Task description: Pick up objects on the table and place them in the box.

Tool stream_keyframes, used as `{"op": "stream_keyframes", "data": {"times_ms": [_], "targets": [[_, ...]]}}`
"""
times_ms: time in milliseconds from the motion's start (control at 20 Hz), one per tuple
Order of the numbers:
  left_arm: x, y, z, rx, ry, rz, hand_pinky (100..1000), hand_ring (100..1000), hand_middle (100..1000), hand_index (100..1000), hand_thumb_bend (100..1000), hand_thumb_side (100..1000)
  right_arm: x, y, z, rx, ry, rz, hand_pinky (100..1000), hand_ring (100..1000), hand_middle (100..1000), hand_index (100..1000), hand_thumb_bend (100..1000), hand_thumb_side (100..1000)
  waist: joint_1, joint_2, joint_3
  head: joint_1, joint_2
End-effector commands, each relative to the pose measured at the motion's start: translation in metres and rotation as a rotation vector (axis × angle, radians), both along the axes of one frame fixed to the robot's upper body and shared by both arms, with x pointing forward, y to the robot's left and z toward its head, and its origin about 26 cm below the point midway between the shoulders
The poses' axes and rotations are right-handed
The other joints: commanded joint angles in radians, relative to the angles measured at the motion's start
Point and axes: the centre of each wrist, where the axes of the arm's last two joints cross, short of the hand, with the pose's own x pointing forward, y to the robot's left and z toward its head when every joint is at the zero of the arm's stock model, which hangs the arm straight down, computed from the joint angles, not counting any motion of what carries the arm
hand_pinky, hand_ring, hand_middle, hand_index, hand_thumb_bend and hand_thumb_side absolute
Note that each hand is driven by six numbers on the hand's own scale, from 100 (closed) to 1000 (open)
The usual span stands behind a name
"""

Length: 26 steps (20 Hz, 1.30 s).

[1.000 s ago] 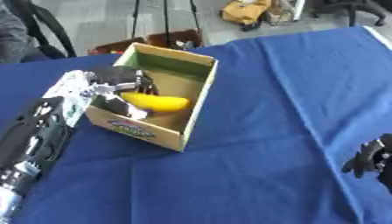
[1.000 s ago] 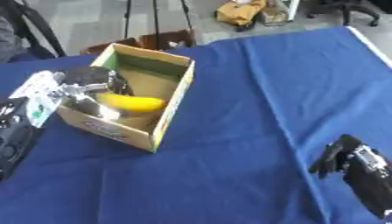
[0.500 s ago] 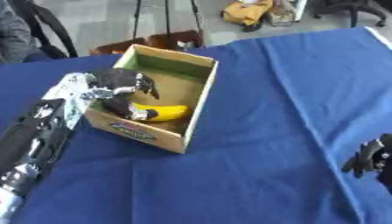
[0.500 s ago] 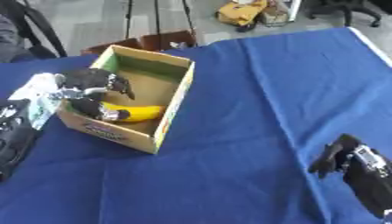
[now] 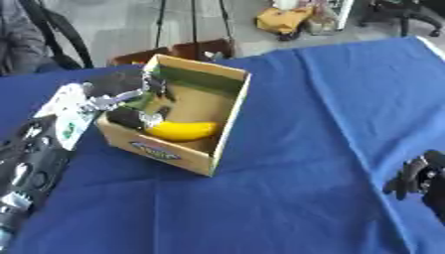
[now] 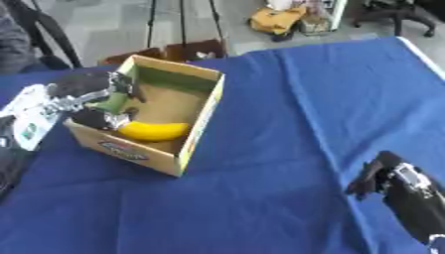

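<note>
One broad desk (image 5: 287,198), draped in blue cloth, carries everything, and from what I can see nothing else lies loose on it. Next in size, the cardboard box (image 5: 224,130) sits toward my left, open-topped. Inside it the yellow banana (image 5: 181,131) lies low against the near wall, with something green (image 6: 113,101) beside it that I cannot make out. My left hand (image 5: 130,101) reaches over the box's left wall, its fingers (image 5: 126,117) curled at the banana's dark end; whether they pinch it I cannot tell. If I lift out carelessly, I judge a finger could hook the banana or tip the light box. My right hand (image 6: 382,181) rests near the lower right corner, fingers curled, holding nothing.
</note>
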Motion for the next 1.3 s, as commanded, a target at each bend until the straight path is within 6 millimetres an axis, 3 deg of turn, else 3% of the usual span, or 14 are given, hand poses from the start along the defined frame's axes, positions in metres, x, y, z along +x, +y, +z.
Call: {"op": "stream_keyframes", "data": {"times_ms": [50, 350, 550, 850, 1300], "targets": [[-0.027, 0.005, 0.036, -0.175, -0.048, -0.054, 617, 579, 591, 730, 100, 747, 0.0, -0.006, 0.007, -0.006, -0.02, -0.012, 518, 372, 309, 500, 100, 799, -0.007, -0.021, 0.018, -0.014, -0.001], [-0.085, 0.003, 0.03, -0.464, 0.114, -0.164, 594, 552, 565, 715, 100, 756, -0.002, -0.011, 0.008, 0.002, -0.019, -0.033, 518, 372, 310, 500, 100, 797, -0.01, -0.032, 0.071, -0.03, 0.004], [-0.109, 0.01, 0.002, -0.545, 0.231, -0.155, 575, 535, 546, 706, 100, 762, -0.004, -0.014, 0.005, 0.006, -0.008, -0.048, 518, 372, 310, 500, 100, 795, -0.014, -0.042, 0.103, -0.04, 0.027], [-0.124, 0.011, -0.025, -0.668, 0.328, -0.13, 561, 521, 531, 699, 138, 790, -0.005, -0.016, 0.003, 0.015, -0.005, -0.056, 518, 372, 311, 501, 100, 792, -0.026, -0.052, 0.126, -0.046, 0.049], [-0.133, 0.011, -0.061, -0.71, 0.469, -0.084, 556, 512, 521, 697, 169, 850, -0.007, -0.017, 0.002, 0.02, -0.005, -0.07, 519, 372, 311, 501, 100, 792, -0.037, -0.047, 0.141, -0.052, 0.052]]}}
